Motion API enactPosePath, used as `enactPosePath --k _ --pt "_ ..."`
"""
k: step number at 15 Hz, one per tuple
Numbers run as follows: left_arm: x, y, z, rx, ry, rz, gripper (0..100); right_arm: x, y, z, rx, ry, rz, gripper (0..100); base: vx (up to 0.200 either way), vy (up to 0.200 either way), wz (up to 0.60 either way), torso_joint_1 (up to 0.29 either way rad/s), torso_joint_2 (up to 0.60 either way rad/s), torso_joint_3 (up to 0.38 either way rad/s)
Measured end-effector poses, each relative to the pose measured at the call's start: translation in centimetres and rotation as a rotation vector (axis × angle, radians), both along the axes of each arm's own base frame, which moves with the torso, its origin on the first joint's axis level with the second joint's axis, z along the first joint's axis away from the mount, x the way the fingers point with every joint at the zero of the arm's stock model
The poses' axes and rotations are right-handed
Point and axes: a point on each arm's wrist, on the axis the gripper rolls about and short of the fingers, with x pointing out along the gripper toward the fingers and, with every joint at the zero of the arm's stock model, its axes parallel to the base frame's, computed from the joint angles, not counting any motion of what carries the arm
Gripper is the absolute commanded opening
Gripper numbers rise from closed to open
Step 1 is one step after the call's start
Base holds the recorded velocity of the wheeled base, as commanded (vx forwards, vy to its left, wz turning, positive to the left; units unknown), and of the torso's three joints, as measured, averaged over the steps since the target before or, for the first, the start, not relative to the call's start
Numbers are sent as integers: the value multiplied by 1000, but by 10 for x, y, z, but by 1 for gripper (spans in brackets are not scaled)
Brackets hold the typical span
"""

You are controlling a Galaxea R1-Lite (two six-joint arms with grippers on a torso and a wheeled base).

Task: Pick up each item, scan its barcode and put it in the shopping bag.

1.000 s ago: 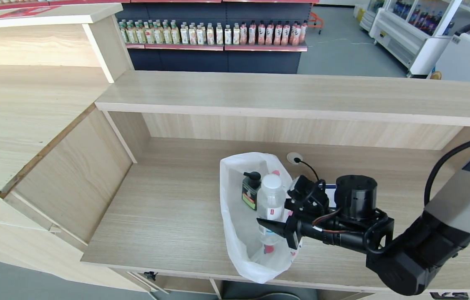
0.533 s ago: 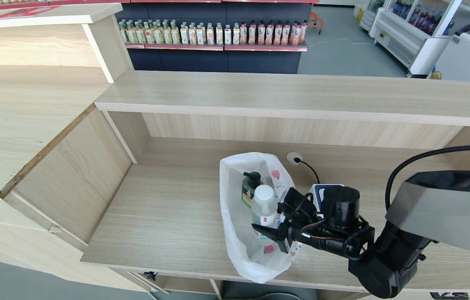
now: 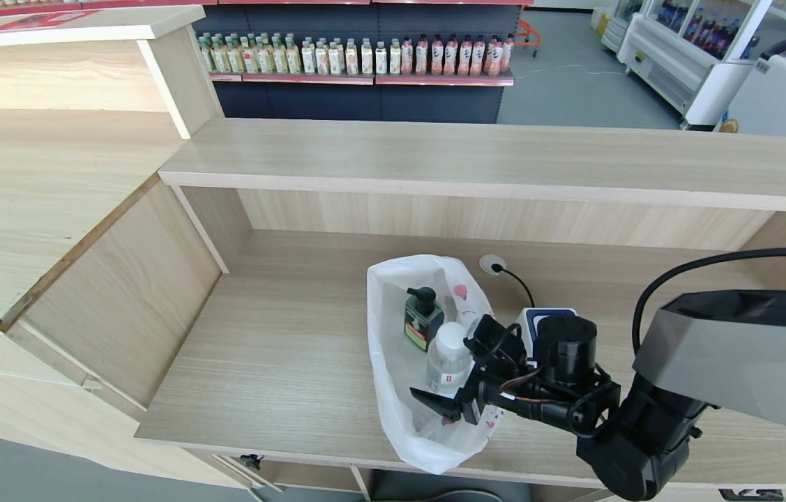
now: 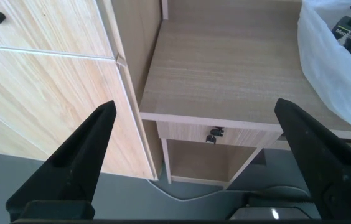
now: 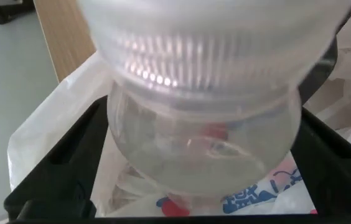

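Two grippers, two very different states. Your left gripper (image 4: 194,102) hangs off the front left corner of the counter (image 3: 281,348) with its fingers spread wide and nothing between them, so it has no part in the step in hand.

Moving right, the white shopping bag (image 3: 393,348) stands open near the counter's front edge. A dark pump bottle (image 3: 422,319) is upright inside it, toward the back. Just in front of that is the clear bottle (image 3: 447,352) with the white cap, upright and sunk partway below the bag's rim. Your right gripper (image 3: 441,389) is open around it, one black finger on each side, as the right wrist view shows. Whether the bottle's base touches the bag's floor is hidden.

Farther right, just beside the bag, a small white and blue box (image 3: 542,322) sits on the counter with a cable running to a hole in the top — probably the scanner.

By my reading you are at the end of the bagging step for this bottle: placing, not scanning. The next move is to withdraw the gripper. The fingers are already spread, so lift straight up — the film is loose and close to both fingers, so a sideways exit could snag it or tip the bottle against the pump bottle.
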Motion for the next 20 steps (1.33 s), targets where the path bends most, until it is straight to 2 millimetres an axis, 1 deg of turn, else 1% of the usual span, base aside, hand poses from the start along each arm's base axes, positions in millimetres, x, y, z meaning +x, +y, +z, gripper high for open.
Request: enactPosePath --k 4,6,8,10,11,13,14,15,16,17,18,20 --pt "0 0 0 0 0 0 100 -9 -4 30 102 115 -23 100 0 0 0 0 0 0" --pt "0 0 0 0 0 0 100 -16 -13 49 123 217 -55 100 0 0 0 0 0 0" --pt "0 0 0 0 0 0 100 -28 -25 75 147 302 -88 100 0 0 0 0 0 0" --pt "0 0 0 0 0 0 100 -48 -47 108 168 346 -132 100 0 0 0 0 0 0" --pt "0 0 0 0 0 0 100 -58 -60 120 170 356 -166 100 0 0 0 0 0 0" --pt "0 0 0 0 0 0 100 -81 -105 142 171 336 -313 100 0 0 0 0 0 0" --pt "0 0 0 0 0 0 100 -94 -126 148 172 305 -394 100 0 0 0 0 0 0" --pt "0 0 0 0 0 0 100 -111 -144 151 170 271 -470 100 0 0 0 0 0 0" --pt "0 0 0 0 0 0 100 -131 -160 147 158 243 -550 100 0 0 0 0 0 0" --pt "0 0 0 0 0 0 100 -151 -170 140 144 222 -617 100 0 0 0 0 0 0" --pt "0 0 0 0 0 0 100 -170 -177 131 129 202 -678 100 0 0 0 0 0 0" --pt "0 0 0 0 0 0 100 -208 -185 112 115 166 -757 100 0 0 0 0 0 0"
